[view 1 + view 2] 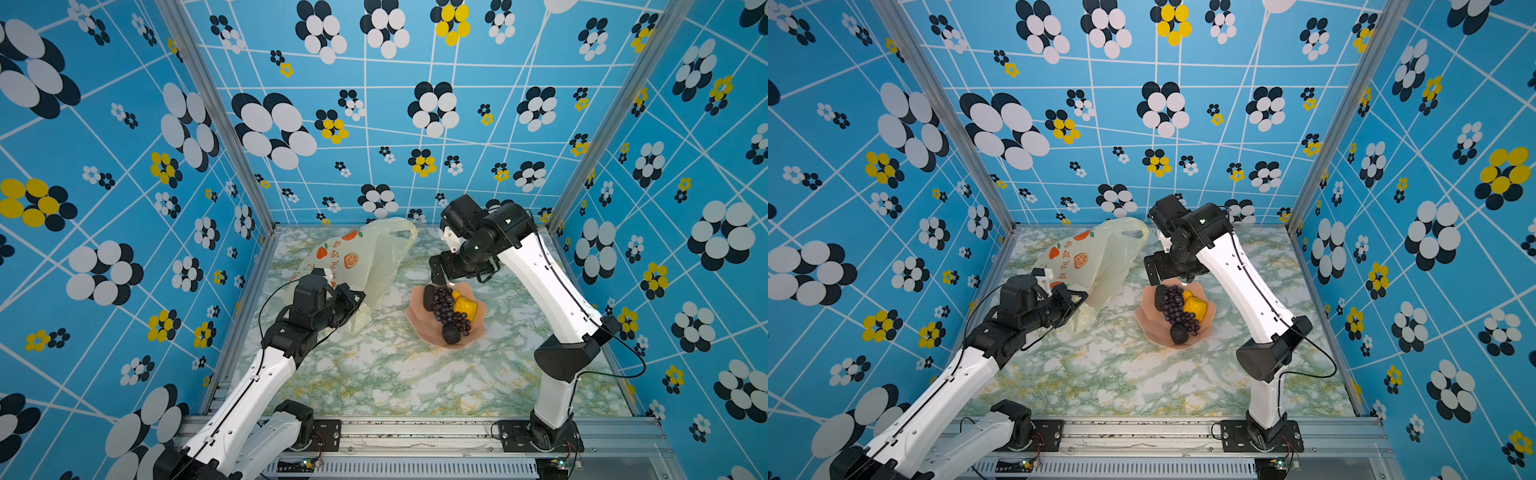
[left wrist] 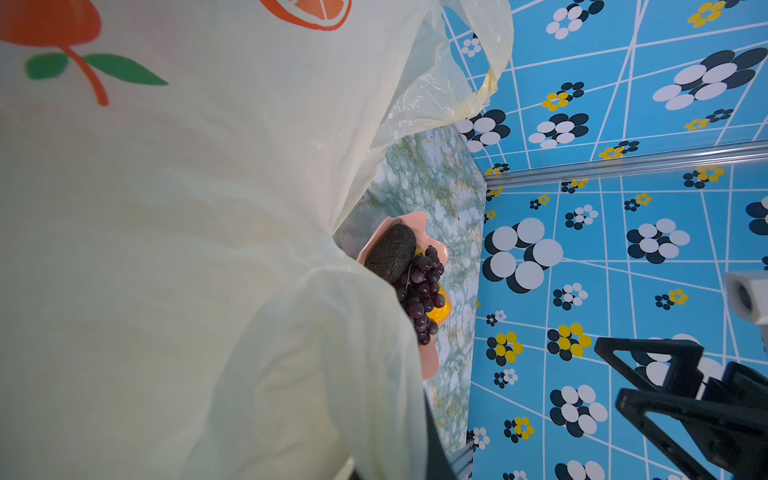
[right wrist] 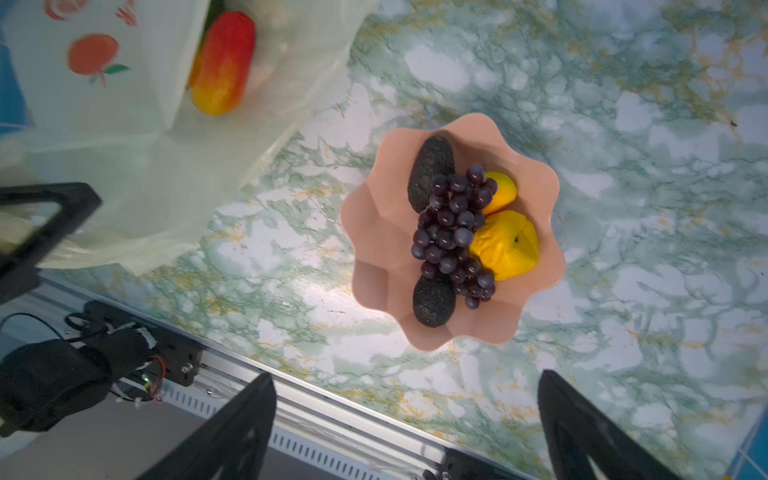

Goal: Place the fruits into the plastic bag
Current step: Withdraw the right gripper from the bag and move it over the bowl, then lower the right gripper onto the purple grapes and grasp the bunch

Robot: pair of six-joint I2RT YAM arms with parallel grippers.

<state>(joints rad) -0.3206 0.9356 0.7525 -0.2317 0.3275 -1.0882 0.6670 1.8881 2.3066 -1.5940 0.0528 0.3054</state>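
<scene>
In a top view the right gripper (image 1: 441, 277), jaws wide and empty, hovers at the upper-left rim of the pink scalloped bowl (image 1: 414, 318) — the dark purple grape bunch (image 1: 446, 309) lies just lower right. The left gripper (image 1: 355, 297) pinches the pale-yellow plastic bag (image 1: 374, 257).

The pale-yellow, orange-printed plastic bag (image 1: 365, 257) stands puffed up, a red-yellow mango (image 3: 222, 62) inside. A purple grape bunch (image 3: 453, 232), two dark bumpy ovals (image 3: 430, 172) and two yellow fruits (image 3: 507, 245) lie in the pink bowl (image 3: 374, 257).

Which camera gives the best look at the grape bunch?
The right wrist view: the whole grape bunch lies unobstructed in the pink bowl. Both top views show it small; in the left wrist view the plastic bag hides part.
</scene>
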